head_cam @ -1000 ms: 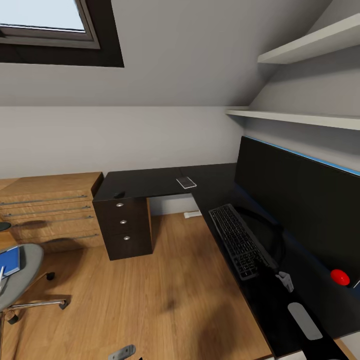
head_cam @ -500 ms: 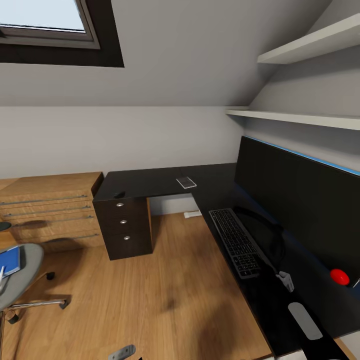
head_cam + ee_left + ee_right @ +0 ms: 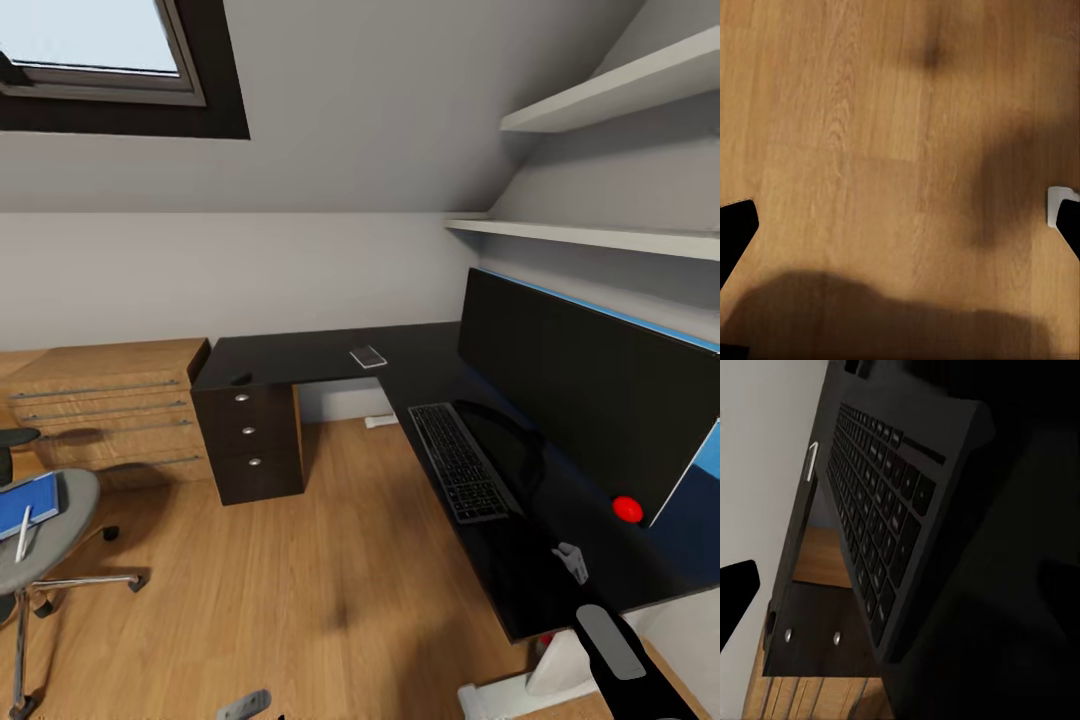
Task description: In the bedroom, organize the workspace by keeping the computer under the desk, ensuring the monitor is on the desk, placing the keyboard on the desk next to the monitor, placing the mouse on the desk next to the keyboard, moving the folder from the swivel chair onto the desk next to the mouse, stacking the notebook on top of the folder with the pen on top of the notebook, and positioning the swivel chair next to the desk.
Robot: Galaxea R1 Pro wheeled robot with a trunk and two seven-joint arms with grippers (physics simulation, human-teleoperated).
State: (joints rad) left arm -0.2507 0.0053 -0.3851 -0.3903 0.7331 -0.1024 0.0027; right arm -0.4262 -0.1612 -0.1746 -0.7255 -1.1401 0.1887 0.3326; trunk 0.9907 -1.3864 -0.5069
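The head view looks forward and down from high up across the bedroom, with the black desk (image 3: 330, 358) running from the far wall along the right and the swivel chair (image 3: 45, 520) at the near left. The left wrist view faces straight down, close over the plank floor (image 3: 870, 150). The right wrist view sits low and very near the keyboard (image 3: 881, 510), sighting along the desk toward its drawer unit (image 3: 810, 634), both shared with the head view.

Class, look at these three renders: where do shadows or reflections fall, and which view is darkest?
Head view: the glossy desk mirrors the monitor as a dark sheen beside the keyboard, and soft shadow blotches mark the floor. Left wrist view: broad blurred shadows cross the planks. Right wrist view: darkest, with the desk to the right of the keyboard lost in black.
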